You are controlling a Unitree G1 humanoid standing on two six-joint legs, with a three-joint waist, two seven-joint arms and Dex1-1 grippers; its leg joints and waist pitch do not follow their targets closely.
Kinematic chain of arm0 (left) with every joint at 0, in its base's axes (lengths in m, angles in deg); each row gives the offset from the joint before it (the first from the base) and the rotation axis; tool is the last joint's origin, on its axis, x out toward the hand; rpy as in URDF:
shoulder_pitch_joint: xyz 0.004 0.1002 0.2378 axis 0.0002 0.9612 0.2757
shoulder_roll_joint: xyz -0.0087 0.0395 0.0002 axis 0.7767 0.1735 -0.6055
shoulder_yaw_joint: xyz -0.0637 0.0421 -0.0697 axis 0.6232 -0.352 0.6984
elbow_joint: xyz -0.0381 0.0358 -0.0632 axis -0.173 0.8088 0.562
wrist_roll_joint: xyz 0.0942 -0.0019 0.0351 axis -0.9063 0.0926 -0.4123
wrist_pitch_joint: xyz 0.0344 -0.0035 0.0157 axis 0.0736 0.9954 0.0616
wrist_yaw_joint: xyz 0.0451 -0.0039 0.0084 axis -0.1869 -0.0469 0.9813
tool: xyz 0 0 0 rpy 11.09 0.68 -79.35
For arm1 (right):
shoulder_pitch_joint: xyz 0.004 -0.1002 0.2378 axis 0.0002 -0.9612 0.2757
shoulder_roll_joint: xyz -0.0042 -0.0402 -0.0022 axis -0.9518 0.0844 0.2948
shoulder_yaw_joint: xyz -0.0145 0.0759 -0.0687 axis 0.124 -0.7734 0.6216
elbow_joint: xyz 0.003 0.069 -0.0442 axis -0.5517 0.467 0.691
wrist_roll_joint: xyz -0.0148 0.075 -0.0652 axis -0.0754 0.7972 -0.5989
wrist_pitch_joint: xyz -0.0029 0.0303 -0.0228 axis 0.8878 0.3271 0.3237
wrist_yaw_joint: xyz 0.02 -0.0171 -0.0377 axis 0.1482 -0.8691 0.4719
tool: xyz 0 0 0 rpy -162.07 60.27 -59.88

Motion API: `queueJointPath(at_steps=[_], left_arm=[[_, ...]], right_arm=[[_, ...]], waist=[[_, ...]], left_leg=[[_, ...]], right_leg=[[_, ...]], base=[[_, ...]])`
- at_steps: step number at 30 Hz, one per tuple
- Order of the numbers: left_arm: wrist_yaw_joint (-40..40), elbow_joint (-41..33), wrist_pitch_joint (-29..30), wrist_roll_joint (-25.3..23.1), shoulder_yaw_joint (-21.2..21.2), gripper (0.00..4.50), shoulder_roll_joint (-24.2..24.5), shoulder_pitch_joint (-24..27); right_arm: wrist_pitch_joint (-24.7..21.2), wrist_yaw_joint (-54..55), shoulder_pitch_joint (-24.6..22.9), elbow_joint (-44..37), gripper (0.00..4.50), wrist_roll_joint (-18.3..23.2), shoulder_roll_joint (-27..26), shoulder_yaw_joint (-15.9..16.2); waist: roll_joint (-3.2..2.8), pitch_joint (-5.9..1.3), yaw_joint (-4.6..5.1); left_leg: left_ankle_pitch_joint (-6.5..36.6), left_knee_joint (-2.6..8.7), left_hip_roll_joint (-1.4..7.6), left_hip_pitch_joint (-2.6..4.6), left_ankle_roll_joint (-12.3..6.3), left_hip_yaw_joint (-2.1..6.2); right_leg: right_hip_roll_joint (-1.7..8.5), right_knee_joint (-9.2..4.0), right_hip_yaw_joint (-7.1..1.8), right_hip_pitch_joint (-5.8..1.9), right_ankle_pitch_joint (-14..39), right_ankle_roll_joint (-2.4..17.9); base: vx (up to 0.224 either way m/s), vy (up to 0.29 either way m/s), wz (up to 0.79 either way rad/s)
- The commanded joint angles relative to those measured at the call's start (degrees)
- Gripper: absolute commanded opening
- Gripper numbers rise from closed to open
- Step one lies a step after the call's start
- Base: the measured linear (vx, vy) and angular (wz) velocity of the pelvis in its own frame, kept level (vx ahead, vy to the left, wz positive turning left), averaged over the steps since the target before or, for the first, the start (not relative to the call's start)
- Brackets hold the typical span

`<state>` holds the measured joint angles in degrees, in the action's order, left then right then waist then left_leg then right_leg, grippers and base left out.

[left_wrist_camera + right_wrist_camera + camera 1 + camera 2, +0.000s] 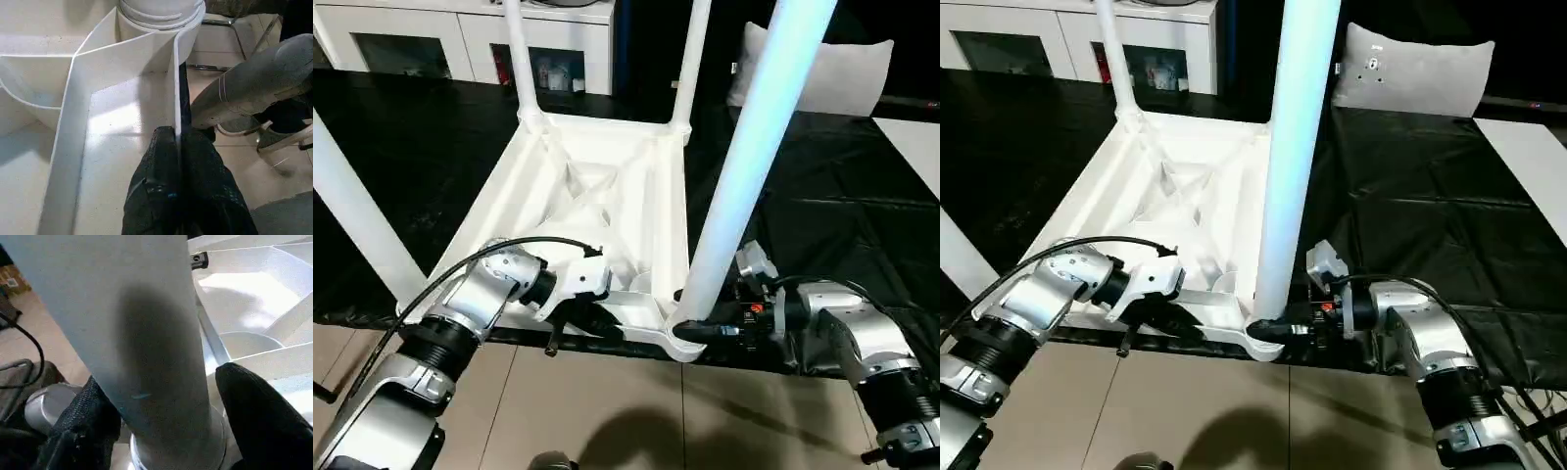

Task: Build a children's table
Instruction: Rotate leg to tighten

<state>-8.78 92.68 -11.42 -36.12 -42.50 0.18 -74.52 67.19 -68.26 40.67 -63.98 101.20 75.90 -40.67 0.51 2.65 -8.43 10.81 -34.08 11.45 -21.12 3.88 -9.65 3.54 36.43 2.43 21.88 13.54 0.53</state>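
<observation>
The children's table, a white plastic rectangular tabletop [597, 196] with a ribbed underside, lies upside down on the black sheet [822, 196], and I judge the build nearly done: I count four long white tapered tube legs standing up from its corner sockets, two at the far corners [517, 59] [690, 64], one at the near left [357, 215] and the big one nearest me [744, 166] in the near right socket [680, 338]. What I cannot confirm is whether that near right leg is fully seated; that check, and turning the table upright, seem to be what is left. My left gripper [178, 147] is clamped tight on the thin near edge wall of the tabletop, just beside that socket, steadying it. My right gripper [161, 396] straddles the foot of the near right leg with its black fingers [254, 411] spread; whether they press the tube or stand clear of it, I cannot tell.
</observation>
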Motion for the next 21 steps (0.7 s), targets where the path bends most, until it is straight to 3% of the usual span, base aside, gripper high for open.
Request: queueJointPath(at_steps=[1, 4, 5, 12, 15, 16, 18, 21], left_arm=[[-2.13, -1.23, -0.33, 0.84, -1.98, 0.00, -1.00, 0.61], [-2.20, -1.20, -0.34, 0.72, -1.80, 0.00, -0.90, 0.74], [-2.20, -1.13, -0.32, 0.70, -1.78, 0.00, -0.92, 0.70], [-1.75, -1.29, 0.54, 0.99, -1.52, 0.00, -1.17, 0.95], [2.68, -1.67, 4.90, 1.14, 0.35, 0.00, -2.28, 0.70], [3.80, -1.76, 5.86, 1.26, 0.89, 0.00, -2.56, 0.63], [6.71, -3.29, 10.21, 2.57, 2.85, 0.00, -3.64, 0.95], [10.28, -5.77, 15.20, 2.44, 4.08, 0.00, -4.20, 1.65]], right_arm=[[-0.30, 0.38, 0.86, 0.09, 2.86, -0.34, 0.31, -0.05], [-1.27, -0.20, 0.80, 0.17, 2.92, 0.27, 0.72, -0.57], [-1.23, -0.28, 0.84, 0.30, 2.51, 0.30, 0.79, -0.60], [-1.25, -0.05, 0.50, -0.11, 2.22, 1.02, 0.32, -0.87], [-2.88, 6.03, 0.44, -0.69, 2.18, -0.01, -1.71, -1.68], [-3.19, 8.58, 0.69, -0.47, 2.18, -0.84, -2.42, -1.80], [-5.05, 16.38, 2.14, 1.08, 2.17, -2.72, -5.16, -2.44], [-6.95, 24.48, 4.07, 3.29, 2.14, -4.65, -8.06, -3.16]], waist=[[0.11, -3.70, 0.37], [0.27, -3.59, 0.49], [0.21, -3.62, 0.45], [0.24, -3.52, 0.55], [-0.15, -3.43, 0.66], [-0.02, -3.32, 0.77], [0.11, -3.11, 1.16], [0.10, -2.90, 2.79]], left_leg=[[4.77, 3.48, 1.99, 0.78, -3.05, 0.07], [5.15, 3.56, 2.02, 0.69, -3.21, 0.08], [5.17, 3.55, 2.02, 0.77, -3.11, 0.10], [5.94, 3.59, 2.03, 0.77, -2.54, 0.07], [6.21, 3.71, 2.12, 0.83, -1.99, 0.09], [6.59, 3.78, 2.02, 0.79, -1.79, 0.13], [8.57, 4.10, 1.86, 0.84, -0.32, 0.23], [10.86, 4.48, 1.64, 0.65, 1.42, 0.50]], right_leg=[[4.25, -3.38, -2.13, -2.65, -4.94, 15.34], [4.28, -3.46, -2.11, -2.67, -4.52, 15.16], [4.31, -3.46, -2.12, -2.66, -4.21, 15.16], [4.36, -3.61, -2.22, -2.61, -2.31, 14.83], [4.34, -3.61, -2.26, -2.43, -1.36, 14.75], [4.32, -3.82, -2.23, -2.37, -0.57, 14.63], [4.46, -4.24, -2.31, -2.40, 3.99, 13.74], [4.43, -4.73, -2.35, -2.52, 9.23, 12.64]], base=[[0.000, 0.000, 0.00], [0.000, 0.000, 0.00], [0.000, 0.000, 0.00], [0.000, 0.000, 0.00], [0.000, 0.000, 0.00], [0.000, 0.000, 0.00], [0.000, 0.000, 0.00], [0.000, 0.000, 0.00]])
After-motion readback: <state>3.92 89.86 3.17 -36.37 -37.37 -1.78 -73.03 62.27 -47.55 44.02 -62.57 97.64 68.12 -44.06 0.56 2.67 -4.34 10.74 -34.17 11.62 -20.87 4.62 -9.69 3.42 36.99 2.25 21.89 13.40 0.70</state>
